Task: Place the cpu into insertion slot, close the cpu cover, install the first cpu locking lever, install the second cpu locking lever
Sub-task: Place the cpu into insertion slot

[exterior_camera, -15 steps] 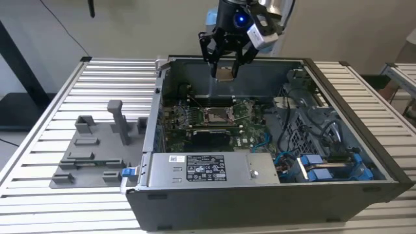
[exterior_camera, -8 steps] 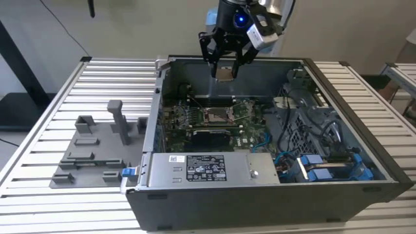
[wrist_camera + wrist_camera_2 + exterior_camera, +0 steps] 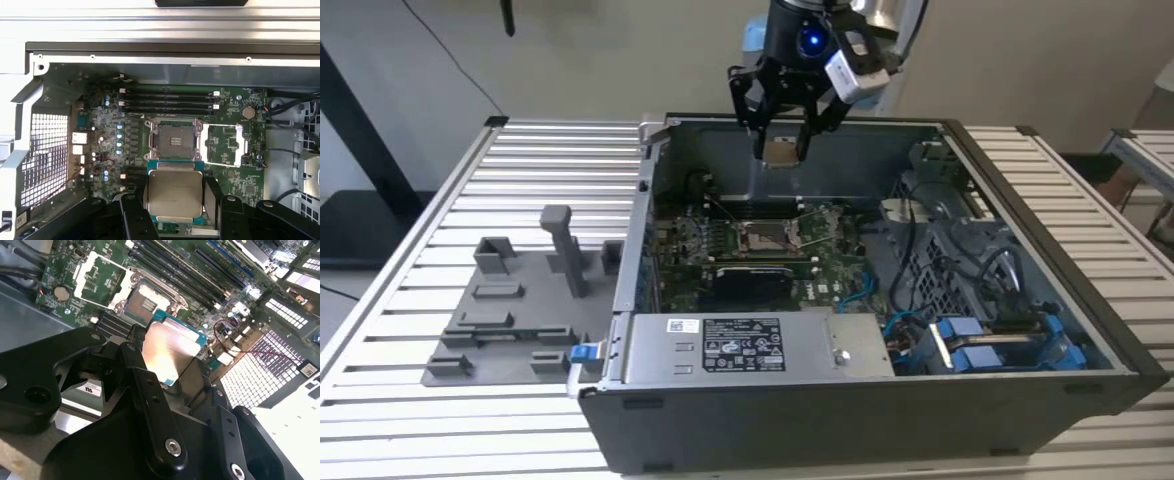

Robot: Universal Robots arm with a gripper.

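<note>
Nearest in the exterior view, the open computer case fills the lower middle of the frame. The white-labelled power-supply box lies along its front edge. To the exterior view's left, a grey fixture plate rests on the slatted table, just beside the case.

Further in, at the frame's centre, the green motherboard carries the insertion slot. In the first wrist view the slot is bare, with its contact field exposed. The cpu cover lies swung open beside it, flat against the board.

At the upper middle of the exterior view, the gripper hangs above the motherboard. Its black fingers are clamped on two opposite edges of the cpu. In both wrist views the cpu sits level between the fingers, silver top facing the cameras. It is in the air, well apart from the slot and close to being over it.
</note>
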